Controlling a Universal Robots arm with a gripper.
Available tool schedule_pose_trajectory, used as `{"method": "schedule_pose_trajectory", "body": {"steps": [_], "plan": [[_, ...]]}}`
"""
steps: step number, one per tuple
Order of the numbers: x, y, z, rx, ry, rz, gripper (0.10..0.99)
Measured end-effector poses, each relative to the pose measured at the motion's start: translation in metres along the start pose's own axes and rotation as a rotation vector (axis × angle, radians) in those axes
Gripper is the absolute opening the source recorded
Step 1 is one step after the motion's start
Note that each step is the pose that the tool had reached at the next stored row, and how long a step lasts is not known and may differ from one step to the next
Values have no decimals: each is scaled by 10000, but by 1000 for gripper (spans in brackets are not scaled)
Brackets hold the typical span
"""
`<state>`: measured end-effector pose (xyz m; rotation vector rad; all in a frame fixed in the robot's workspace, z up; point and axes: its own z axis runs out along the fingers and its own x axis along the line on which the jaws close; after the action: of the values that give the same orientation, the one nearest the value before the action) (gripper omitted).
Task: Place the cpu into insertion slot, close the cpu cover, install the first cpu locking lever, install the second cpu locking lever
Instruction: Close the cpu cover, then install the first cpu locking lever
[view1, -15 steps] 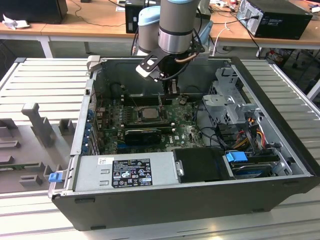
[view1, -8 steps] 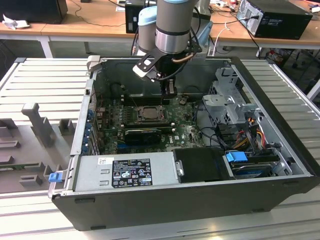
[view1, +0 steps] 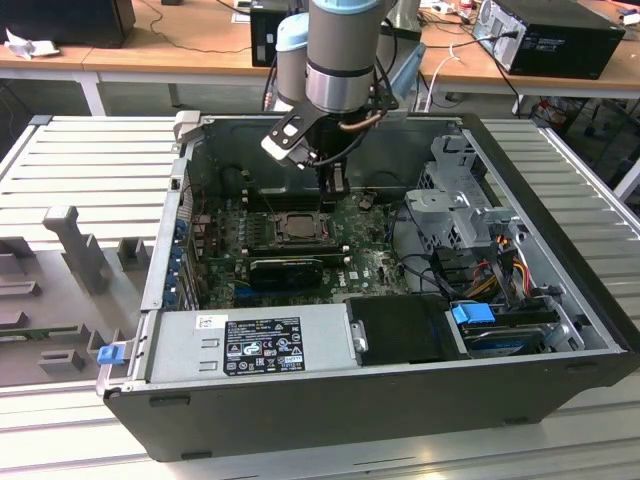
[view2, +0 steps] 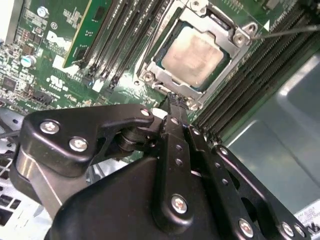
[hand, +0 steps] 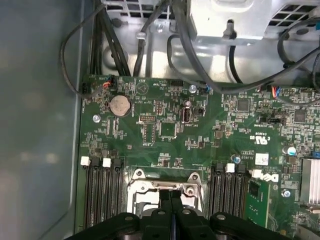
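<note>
**A:** Where is the cpu (view2: 199, 54)?

**B:** Seated in the slot (view2: 148, 76), just beyond the pincer (view2: 175, 100) tips; the cover (view2: 231, 46) frames it and looks flat down on it. The pincer is clenched, fingers together, nothing visible between them; its tips hang at the slot's near edge.

**A:** What could go wrong from here?

**B:** My guess is a slip. The lever (view2: 290, 31) is a thin springy rod on the far side of the slot from the pincer; pushed off-centre by narrow closed tips, it could skid free and snap back. The cover would probably lift if the lever is not hooked; whether it is hooked, I cannot tell. Tips driven down wide of the mark could scrape the board (hand: 165, 125) or catch the memory slots (hand: 102, 195) that flank the pincer.

**A:** The count?

**B:** One cpu; one slot; one cover; one lever that I can make out; one pincer; two banks of memory slots, one on each side of the pincer; one coin cell (hand: 120, 105), well beyond the tips.
</note>
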<state>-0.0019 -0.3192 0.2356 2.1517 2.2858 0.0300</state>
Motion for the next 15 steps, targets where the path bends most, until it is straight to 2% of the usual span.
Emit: {"method": "schedule_pose_trajectory", "body": {"steps": [2, 5, 15], "plan": [[8, -142, 56, 1, 2, -73, 106], [16, -300, 90, 7, 0, -77, 106], [23, -399, 90, 7, 11, -94, 106]]}}
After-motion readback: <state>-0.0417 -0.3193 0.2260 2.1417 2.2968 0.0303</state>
